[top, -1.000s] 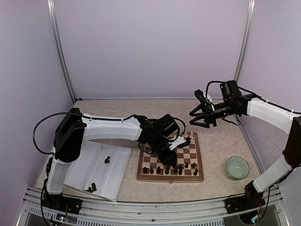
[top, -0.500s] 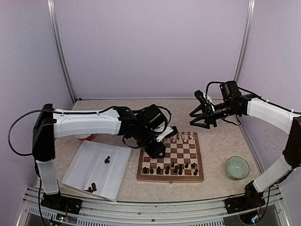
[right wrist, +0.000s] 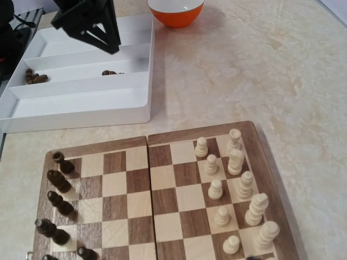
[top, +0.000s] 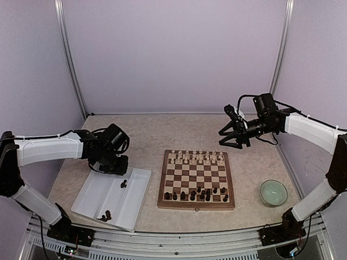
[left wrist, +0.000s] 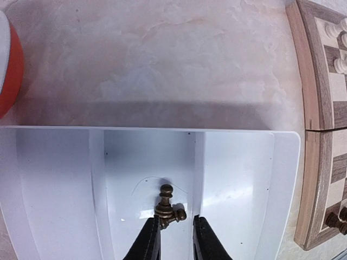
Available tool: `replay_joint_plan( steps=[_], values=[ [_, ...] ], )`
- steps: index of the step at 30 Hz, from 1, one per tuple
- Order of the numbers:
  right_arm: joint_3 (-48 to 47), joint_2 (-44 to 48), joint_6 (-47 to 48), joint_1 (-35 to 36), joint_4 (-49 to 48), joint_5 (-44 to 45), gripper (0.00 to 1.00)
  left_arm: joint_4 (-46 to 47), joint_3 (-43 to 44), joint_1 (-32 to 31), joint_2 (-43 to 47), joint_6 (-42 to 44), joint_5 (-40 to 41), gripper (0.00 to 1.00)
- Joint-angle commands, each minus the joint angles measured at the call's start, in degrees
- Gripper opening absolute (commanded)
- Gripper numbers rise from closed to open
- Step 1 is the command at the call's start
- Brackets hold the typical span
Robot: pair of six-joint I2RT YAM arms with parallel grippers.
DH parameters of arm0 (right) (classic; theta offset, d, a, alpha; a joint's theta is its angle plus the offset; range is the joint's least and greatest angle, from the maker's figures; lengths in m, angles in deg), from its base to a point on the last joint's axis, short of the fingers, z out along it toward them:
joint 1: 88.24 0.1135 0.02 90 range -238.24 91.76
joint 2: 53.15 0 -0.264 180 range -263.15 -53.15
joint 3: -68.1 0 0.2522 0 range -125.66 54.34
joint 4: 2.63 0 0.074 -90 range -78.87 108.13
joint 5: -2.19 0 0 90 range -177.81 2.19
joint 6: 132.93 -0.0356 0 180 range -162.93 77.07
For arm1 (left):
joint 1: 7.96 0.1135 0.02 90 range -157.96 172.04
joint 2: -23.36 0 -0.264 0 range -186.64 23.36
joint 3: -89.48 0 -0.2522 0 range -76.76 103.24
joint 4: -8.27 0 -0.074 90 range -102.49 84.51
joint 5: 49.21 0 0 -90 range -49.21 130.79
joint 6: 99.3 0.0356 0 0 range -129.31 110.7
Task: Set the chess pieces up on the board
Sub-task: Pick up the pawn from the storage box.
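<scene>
Where the left gripper point(left wrist: 176, 219) hangs above the white tray point(left wrist: 244, 179), its fingers point(left wrist: 147, 242) stand parted and hold nothing (the gap is narrow). Two dark chess pieces point(left wrist: 169, 207) lie touching on the floor of the middle compartment, below the fingertips and slightly ahead of them. The larger piece points its long axis away from the wrist, along the compartment. The smaller lies crosswise at its base. The fingers would close across that long axis, which is judged to suit a straight descent, though picking one piece without the other looks delicate. The compartment's dividers stand near on both sides, so sideways room is small, while room above is open. The board point(top: 196, 177) rests on the desk point(top: 146, 135) just beside the tray, to its right, with dark figures along its near rows. The right gripper point(top: 230, 138) hovers beyond the board's far right corner, fingers spread and holding nothing, well apart from the tray. The left arm is therefore the nearer.
</scene>
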Motion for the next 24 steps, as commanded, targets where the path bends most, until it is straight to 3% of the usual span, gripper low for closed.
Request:
replay_joint_plan(
  steps=[1, 9, 24],
  values=[
    [-0.5, -0.4, 0.5, -0.3, 0.8, -0.8, 0.56, 3.2, -1.7, 1.6, 2.3, -3.7, -0.1, 0.22],
    [-0.5, -0.4, 0.5, -0.3, 0.8, -0.6, 0.56, 3.1, -2.3, 1.9, -3.7, -2.8, -2.8, 0.21],
    [-0.6, -1.3, 0.8, -0.2, 1.3, -0.9, 0.56, 2.3, -4.9, 1.8, -7.0, -2.9, -3.5, 0.22]
  ],
)
